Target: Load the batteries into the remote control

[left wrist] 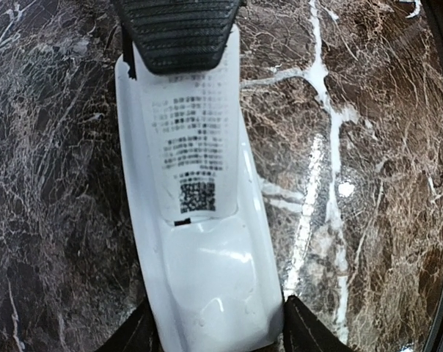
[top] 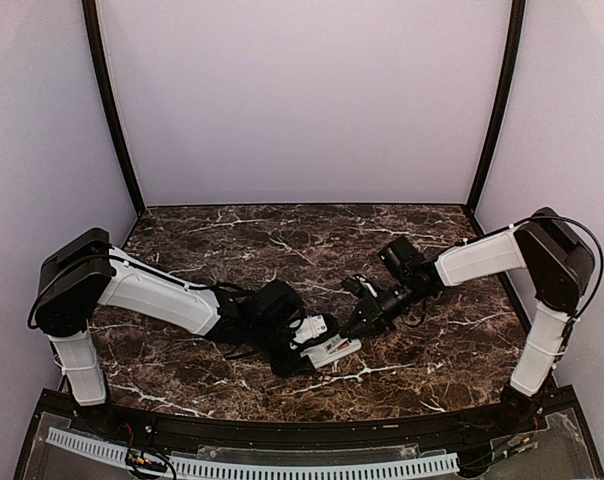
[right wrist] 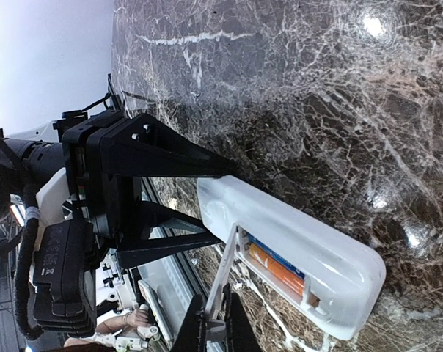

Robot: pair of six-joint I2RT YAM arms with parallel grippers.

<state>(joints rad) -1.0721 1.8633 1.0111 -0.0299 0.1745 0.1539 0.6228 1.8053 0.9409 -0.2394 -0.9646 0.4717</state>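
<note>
While the L gripper clamps one end of the remote control, a finger pressed to each side, the handset sits low over the marble table, near centre. The R gripper is clenched tight, tips at the far end of the lifted cover of the open battery bay, w/ an orange battery inside. The R gripper pinches the cover.

Bright overhead light glints on the table and remote control; edges warp.
</note>
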